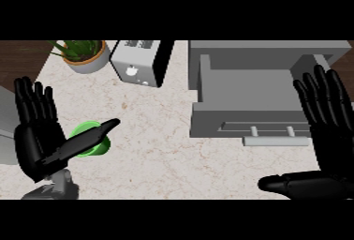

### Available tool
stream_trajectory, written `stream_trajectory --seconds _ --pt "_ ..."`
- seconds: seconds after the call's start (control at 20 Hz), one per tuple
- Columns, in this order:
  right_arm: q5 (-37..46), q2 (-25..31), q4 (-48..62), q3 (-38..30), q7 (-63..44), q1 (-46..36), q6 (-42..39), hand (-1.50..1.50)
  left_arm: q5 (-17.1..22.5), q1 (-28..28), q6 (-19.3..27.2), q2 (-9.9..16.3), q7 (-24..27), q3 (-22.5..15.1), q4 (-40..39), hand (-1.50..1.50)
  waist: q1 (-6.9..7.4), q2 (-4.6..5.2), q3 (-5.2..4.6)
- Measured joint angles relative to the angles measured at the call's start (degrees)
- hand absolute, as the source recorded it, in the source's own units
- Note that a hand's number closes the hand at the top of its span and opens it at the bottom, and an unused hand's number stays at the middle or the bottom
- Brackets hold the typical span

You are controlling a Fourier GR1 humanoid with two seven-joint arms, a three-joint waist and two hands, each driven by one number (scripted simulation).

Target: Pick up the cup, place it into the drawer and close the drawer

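Drawer (245, 89) pulled open at 2 o'clock, handle facing robot. Right hand (325, 122) flat, fingers straight, holding nothing, over drawer's right edge. Left hand (38, 136) open at 9 o'clock, thumb across green cup (91, 140); cup just right of palm. Step: grasp. Judgement: curl fingers around cup wall before lifting.

Light: bright, even, from above.
Shadows: faint, soft beneath toaster (138, 62) and drawer (252, 101).
Glare: none on counter (159, 140).
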State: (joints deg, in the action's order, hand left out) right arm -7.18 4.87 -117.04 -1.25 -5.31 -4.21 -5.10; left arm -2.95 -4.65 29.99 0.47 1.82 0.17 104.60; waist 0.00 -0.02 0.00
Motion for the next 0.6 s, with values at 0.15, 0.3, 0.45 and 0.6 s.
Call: stream_trajectory --seconds 0.15,0.3,0.45,0.6 --pt "-0.05 0.04 -1.23 0.05 -1.21 0.23 -0.03 -1.50 0.69 1.01 -0.06 -0.09 0.31 0.43 -1.24 -1.50 -0.02 -0.02 0.00" --pt "0.41 -0.14 -0.43 -0.01 -1.19 -0.78 0.18 -1.50 1.80 2.65 -0.01 -0.22 1.65 0.50 -2.34 -1.50 0.03 -0.01 0.00" --pt "-0.03 0.25 0.86 -0.95 -0.56 -1.19 -0.35 -1.50 3.31 5.03 0.42 -0.32 4.33 0.40 -4.41 -1.50 0.04 0.01 -0.02" --pt "-0.81 0.49 -0.41 -1.35 -1.57 -0.82 -0.70 -1.50 4.26 7.19 1.52 -0.39 6.46 0.10 -5.24 -1.50 0.04 -0.01 -0.01"
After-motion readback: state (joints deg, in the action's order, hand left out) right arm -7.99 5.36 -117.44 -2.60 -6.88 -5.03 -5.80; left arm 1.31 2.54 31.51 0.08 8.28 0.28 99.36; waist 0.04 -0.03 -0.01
